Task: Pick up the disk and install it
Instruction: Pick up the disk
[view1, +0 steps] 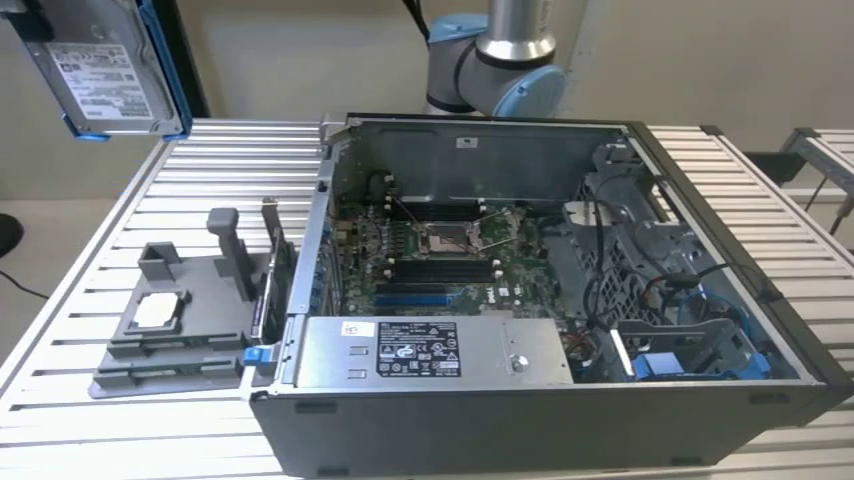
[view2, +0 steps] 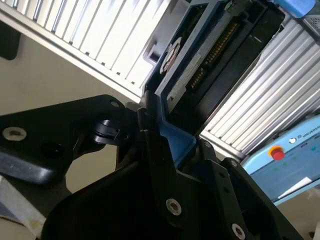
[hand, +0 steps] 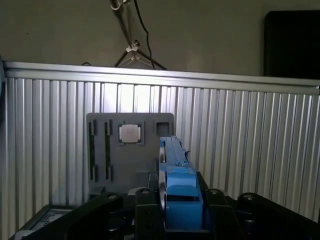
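**Disk (view1: 110, 72) held aloft**

Clamped by its blue frame between the gripper's (hand: 180, 202) black fingers (hand: 144, 209) (edge-on in the first wrist view), it hangs high at the exterior view's left, above the ribbed table (view1: 227, 165), well apart from the open computer case (view1: 534, 430).

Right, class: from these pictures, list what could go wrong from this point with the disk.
1. The hand grips the disk only by its blue frame's edge, above the table; a slip might drop it.
2. Moving into the computer case, the disk could clip its wall or the upright parts on the grey fixture.
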